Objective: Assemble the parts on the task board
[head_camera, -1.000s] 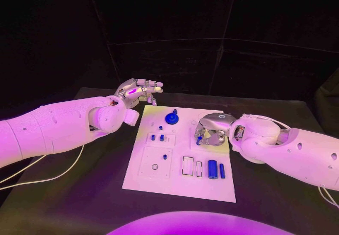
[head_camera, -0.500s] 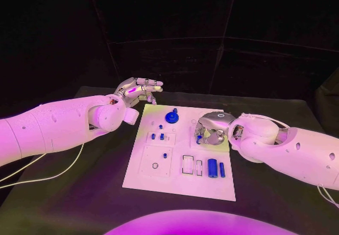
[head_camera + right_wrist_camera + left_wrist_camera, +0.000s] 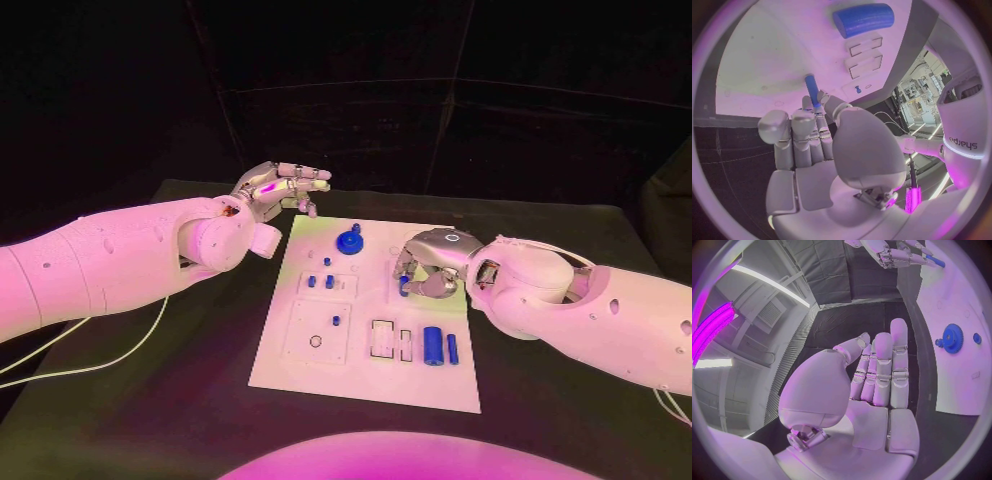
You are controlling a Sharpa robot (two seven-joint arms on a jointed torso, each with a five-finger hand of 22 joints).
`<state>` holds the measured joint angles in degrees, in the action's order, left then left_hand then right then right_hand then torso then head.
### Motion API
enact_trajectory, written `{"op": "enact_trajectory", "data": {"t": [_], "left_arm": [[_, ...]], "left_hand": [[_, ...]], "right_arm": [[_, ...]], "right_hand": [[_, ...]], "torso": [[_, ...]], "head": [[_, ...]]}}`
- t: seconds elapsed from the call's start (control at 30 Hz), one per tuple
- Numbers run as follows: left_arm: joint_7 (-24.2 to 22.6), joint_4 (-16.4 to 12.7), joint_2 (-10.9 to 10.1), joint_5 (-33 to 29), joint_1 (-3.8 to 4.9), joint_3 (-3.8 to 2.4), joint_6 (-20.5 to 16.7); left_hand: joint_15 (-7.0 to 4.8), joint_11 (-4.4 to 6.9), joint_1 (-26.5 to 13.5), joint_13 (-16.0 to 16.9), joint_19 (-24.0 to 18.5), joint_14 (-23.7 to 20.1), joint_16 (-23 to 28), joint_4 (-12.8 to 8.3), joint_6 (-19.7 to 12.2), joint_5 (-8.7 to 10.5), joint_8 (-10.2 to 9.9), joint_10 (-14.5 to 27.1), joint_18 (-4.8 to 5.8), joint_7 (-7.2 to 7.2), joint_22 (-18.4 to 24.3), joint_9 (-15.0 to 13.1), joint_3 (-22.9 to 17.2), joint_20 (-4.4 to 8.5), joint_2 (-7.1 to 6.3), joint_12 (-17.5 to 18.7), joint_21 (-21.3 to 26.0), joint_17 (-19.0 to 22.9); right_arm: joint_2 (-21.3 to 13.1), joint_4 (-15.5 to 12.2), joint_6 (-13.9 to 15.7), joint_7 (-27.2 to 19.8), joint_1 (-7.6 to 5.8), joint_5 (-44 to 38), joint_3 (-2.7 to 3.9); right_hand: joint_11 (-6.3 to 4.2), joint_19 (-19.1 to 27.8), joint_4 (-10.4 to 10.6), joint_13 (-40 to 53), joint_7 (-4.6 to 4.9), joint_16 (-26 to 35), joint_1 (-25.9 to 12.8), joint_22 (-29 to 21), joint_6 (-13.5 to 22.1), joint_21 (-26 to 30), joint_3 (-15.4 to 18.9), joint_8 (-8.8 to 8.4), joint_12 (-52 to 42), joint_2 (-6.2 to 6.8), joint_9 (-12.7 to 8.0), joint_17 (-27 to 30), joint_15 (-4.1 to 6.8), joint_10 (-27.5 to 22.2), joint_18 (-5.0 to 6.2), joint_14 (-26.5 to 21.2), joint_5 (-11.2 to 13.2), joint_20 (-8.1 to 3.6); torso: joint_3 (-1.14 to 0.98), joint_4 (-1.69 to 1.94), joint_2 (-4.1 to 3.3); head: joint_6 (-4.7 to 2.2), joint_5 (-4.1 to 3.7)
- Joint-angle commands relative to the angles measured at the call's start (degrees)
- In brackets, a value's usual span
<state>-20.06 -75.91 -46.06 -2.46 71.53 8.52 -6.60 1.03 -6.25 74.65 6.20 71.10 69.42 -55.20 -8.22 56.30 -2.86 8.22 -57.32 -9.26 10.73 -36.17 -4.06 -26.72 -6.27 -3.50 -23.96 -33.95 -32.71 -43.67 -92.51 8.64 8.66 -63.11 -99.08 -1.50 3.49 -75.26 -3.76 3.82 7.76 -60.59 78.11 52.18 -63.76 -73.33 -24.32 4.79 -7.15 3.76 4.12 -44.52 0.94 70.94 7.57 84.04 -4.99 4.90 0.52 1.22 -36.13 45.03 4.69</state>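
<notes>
One slim blue peg (image 3: pixel 811 90) is pinched in the right hand (image 3: pixel 430 268) over the middle of the white task board (image 3: pixel 433 385), apparently poised for insertion. Beyond the blue gear (image 3: pixel 351 240), the empty left hand (image 3: pixel 281 187) hovers off the board's far corner, fingers loosely curled.

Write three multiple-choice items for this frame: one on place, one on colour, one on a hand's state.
1. Where is the gear?
A. far end of the task board
B. off the board
C. in the left hand

2. What colour is the thick cylinder?
A. red
B. blue
C. green

3. What is the right hand doing?
A. lying flat and open
B. pinching a thin blue pin
C. gripping the gear

Answers: 1 A, it sits on the board's far end; 2 B, blue in head view; 3 B, right wrist view shows the pin between its fingertips.
</notes>
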Motion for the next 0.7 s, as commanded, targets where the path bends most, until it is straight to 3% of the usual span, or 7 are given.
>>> {"op": "enact_trajectory", "data": {"t": [0.03,0.2,0.37,0.47,0.57,0.7], "left_arm": [[0.13,0.04,-0.04,0.57,0.09,-0.04,-0.02],[0.09,0.05,-0.05,0.58,0.09,-0.04,0.0],[-0.09,0.21,0.09,0.58,0.09,-0.04,0.0],[-0.26,0.33,0.34,0.58,0.09,-0.04,0.16],[-0.32,0.39,0.52,0.58,0.1,-0.04,0.21],[-0.41,0.38,0.74,0.58,0.1,-0.05,0.36]], "left_hand": [[0.07,-0.1,-0.4,0.01,-0.25,-0.5,-0.3,0.04,-0.39,0.06,0.32,0.29,-1.07,0.17,-0.08,0.07,0.22,-0.15,-0.09,-0.23,0.03,0.05],[0.07,-0.1,-0.4,0.01,-0.25,-0.5,-0.3,0.04,-0.39,0.06,0.32,0.29,-1.07,0.17,-0.08,0.07,0.22,-0.15,-0.09,-0.23,0.03,0.05],[0.07,-0.11,-0.37,0.0,-0.27,-0.53,-0.31,0.0,-0.43,0.06,0.33,0.33,-1.07,0.19,-0.08,0.08,0.2,-0.15,-0.08,-0.25,0.03,0.08],[0.07,-0.11,-0.36,0.0,-0.28,-0.54,-0.31,-0.01,-0.45,0.06,0.34,0.35,-1.07,0.19,-0.08,0.08,0.19,-0.15,-0.07,-0.26,0.03,0.09],[0.07,-0.11,-0.36,0.0,-0.28,-0.54,-0.31,-0.01,-0.45,0.06,0.34,0.35,-1.07,0.19,-0.08,0.08,0.19,-0.15,-0.07,-0.26,0.03,0.09],[0.08,-0.12,-0.35,-0.01,-0.3,-0.56,-0.32,-0.04,-0.49,0.06,0.35,0.39,-1.08,0.2,-0.09,0.08,0.19,-0.15,-0.09,-0.28,0.03,0.1]], "right_arm": [[-0.82,-1.63,5.65,-0.19,-0.12,1.45,0.08],[-2.02,-4.62,7.46,-0.6,-0.15,2.53,0.28],[-0.52,-5.92,8.34,-1.5,-0.16,3.24,0.4],[2.36,-5.15,7.39,-3.59,-0.15,5.4,0.39],[5.06,-3.88,6.78,-5.27,0.01,6.77,0.35],[7.95,-2.98,6.24,-6.87,1.23,7.41,0.33]], "right_hand": [[0.1,-0.44,-0.01,-0.07,0.04,-0.33,0.23,0.05,-0.51,-0.36,-0.49,0.15,0.41,0.47,0.01,0.0,0.38,0.06,-0.8,-0.11,0.06,-0.09],[0.13,-0.47,-0.1,-0.08,0.08,-0.46,0.26,0.17,-0.56,-0.44,-0.82,0.09,0.57,0.47,-0.02,-0.14,0.36,0.06,-0.82,-0.1,0.03,-0.08],[0.19,-0.54,-0.22,-0.08,0.16,-0.78,0.21,0.44,-0.64,-0.61,-1.37,-0.03,0.82,0.57,-0.06,-0.5,0.32,0.15,-0.86,-0.05,-0.31,-0.06],[0.23,-0.52,-0.31,-0.08,0.2,-0.93,0.17,0.47,-0.64,-0.67,-1.74,-0.14,1.0,0.61,-0.09,-0.63,0.29,0.18,-0.86,-0.04,-0.55,-0.04],[0.3,-0.53,-0.39,-0.09,0.28,-1.17,0.14,0.59,-0.56,-0.75,-2.09,-0.27,1.2,0.63,-0.13,-0.91,0.26,0.13,-0.87,0.0,-0.75,-0.03],[0.35,-0.53,-0.43,-0.09,0.34,-1.29,0.07,0.64,-0.48,-0.8,-2.26,-0.37,1.35,0.71,-0.16,-1.02,0.22,0.07,-0.88,0.02,-0.85,-0.02]], "torso": [[0.11,0.15,0.08],[0.08,0.07,0.04],[0.05,-0.07,-0.06],[0.13,0.1,-0.09],[0.13,0.0,-0.05],[0.1,0.35,-0.19]], "head": [[0.1,0.13],[0.03,0.5],[0.01,1.24],[0.04,1.51],[0.11,1.97],[0.28,2.13]]}}
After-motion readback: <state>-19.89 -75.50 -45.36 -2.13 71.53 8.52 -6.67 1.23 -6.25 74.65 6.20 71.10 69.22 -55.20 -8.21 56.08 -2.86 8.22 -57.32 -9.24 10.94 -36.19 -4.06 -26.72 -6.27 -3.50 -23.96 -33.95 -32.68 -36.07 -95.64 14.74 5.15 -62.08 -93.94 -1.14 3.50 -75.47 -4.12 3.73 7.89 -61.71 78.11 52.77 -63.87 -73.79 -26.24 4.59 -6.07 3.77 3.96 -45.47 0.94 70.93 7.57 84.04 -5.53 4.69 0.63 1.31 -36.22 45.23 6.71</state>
